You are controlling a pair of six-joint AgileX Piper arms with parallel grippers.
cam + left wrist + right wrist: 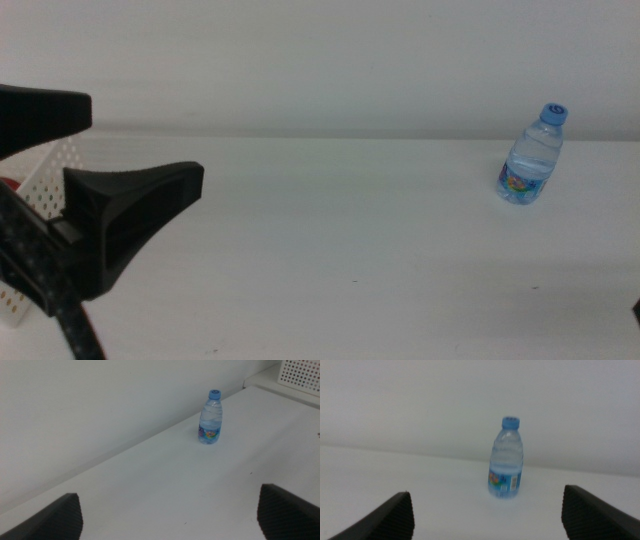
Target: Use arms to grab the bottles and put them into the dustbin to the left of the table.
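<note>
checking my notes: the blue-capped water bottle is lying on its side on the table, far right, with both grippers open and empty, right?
Not quite: the water bottle stands upright, cap on top, as the right wrist view shows. The rest holds: it is on the table, far right, and the left gripper and right gripper are open and empty.

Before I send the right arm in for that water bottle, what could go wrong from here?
The water bottle stands upright, small and tall for its base, so an off-centre approach by the right gripper could knock it over and set it rolling. It sits at the table's far right, while the dustbin is far left: a long carry. The left gripper, jaws open, hangs near the dustbin and could block the drop.
</note>
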